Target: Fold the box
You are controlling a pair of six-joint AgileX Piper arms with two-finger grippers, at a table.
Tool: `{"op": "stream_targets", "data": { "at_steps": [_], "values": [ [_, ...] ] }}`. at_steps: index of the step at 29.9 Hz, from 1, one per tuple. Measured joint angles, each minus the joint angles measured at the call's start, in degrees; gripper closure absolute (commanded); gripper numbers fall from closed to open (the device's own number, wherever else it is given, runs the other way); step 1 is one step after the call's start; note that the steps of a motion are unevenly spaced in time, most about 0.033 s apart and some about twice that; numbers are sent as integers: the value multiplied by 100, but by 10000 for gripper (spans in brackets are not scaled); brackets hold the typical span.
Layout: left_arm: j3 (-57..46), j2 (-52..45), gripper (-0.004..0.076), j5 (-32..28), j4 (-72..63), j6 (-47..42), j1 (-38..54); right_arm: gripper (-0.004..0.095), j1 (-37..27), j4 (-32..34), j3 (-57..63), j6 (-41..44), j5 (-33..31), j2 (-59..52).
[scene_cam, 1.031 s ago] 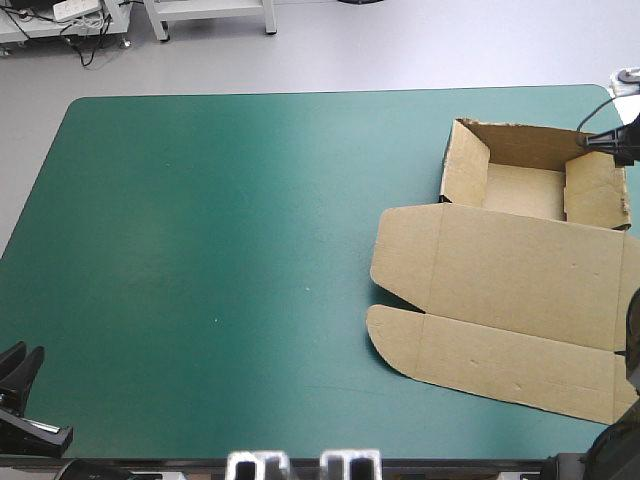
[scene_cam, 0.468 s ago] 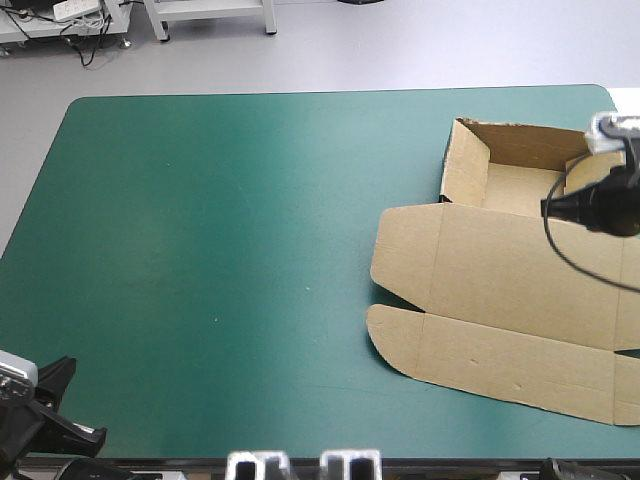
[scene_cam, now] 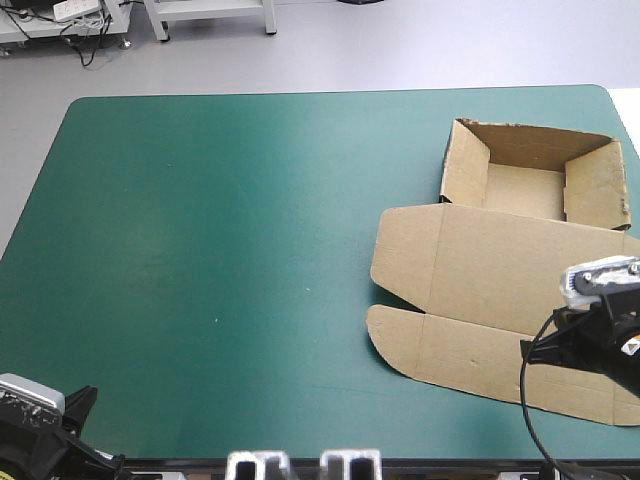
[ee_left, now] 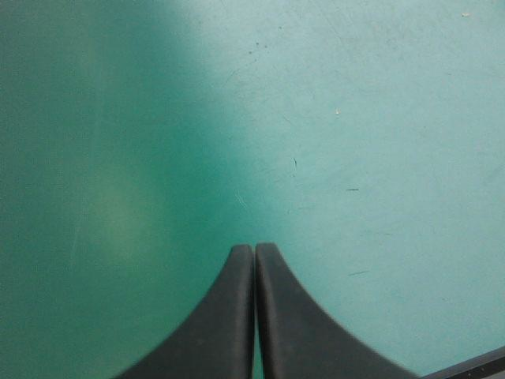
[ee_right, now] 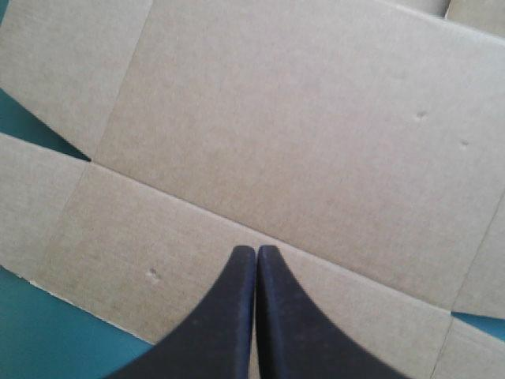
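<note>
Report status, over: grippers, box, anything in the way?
Left gripper shut, over bare teal-green cover. Right gripper shut, above the box, over its flat lid. Tray walls raised. Nothing blocking.

The bench (scene_cam: 230,230), under its teal-green cover, has rounded far corners. Beyond its far edge lies a pale grey floor (scene_cam: 400,50). White furniture legs (scene_cam: 212,14) stand there, and beside them a low white rack (scene_cam: 60,25) with tangled dark cables.
</note>
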State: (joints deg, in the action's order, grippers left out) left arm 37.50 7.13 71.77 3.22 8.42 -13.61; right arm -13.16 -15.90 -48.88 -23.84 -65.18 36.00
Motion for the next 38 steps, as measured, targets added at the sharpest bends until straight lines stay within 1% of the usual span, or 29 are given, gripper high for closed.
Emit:
{"op": "stream_targets", "data": {
  "at_steps": [5,10,16,22,29,38],
  "values": [
    [-254,-18,732,-20,-183,0,0,913,0,0,873,-64,183,-606],
    [-563,-18,732,-175,-429,11,0,913,0,0,1354,-64,242,-1077],
    [-814,-18,732,-371,-464,128,0,913,0,68,1541,-64,241,-1468],
    [-919,-18,733,-632,-464,132,0,913,0,494,1707,230,240,-1747],
    [-951,-18,734,-653,-465,134,0,913,0,534,2076,455,359,-1888],
    [-957,-18,734,-653,-465,134,0,914,5,550,2094,474,358,-1971]
  ]
}}
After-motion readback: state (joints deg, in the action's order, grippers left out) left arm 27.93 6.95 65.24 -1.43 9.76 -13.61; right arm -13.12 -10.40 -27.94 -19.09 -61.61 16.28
